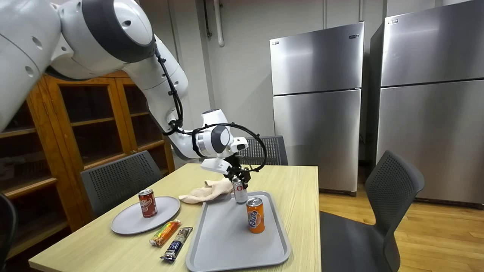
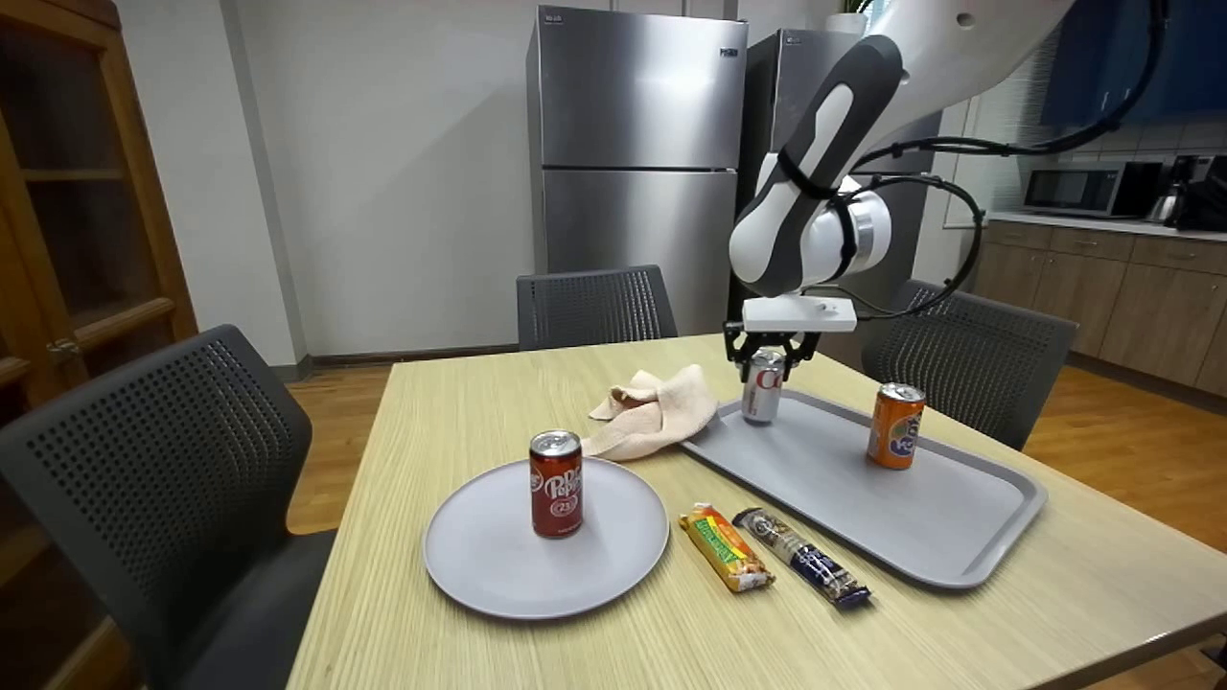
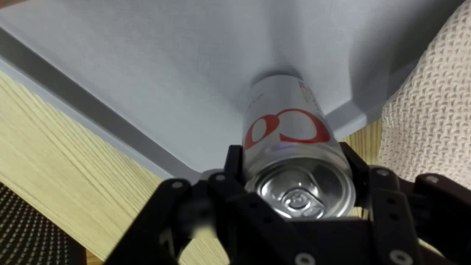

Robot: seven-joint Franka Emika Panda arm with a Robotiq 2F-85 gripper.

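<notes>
In an exterior view, a silver cylindrical metal can with red lettering [image 1: 241, 193] is held upright directly beneath the black two-fingered gripper [image 1: 238, 178], near one corner of a grey rectangular tray [image 1: 227, 247]; an orange cylindrical metal can [image 1: 256, 216] is seen standing on the same tray, near the gripper, so sideways drift toward it is best avoided. In an exterior view, a crumpled pale beige woven cloth [image 2: 661, 414] is seen just beside the gripper, at the tray's edge, and snags are best prevented by straight vertical motion; well apart from the gripper, a dark red cylindrical metal can [image 2: 556, 494] is borne by a round grey plate [image 2: 465, 546]. In the wrist view, the fingers [image 3: 233, 162] are seen partly closed, one set against each side of the silver can near its top. Its weight is taken by the tray below. Pressure is best kept light and even, since thin metal could be dented, and the can is best kept level.
</notes>
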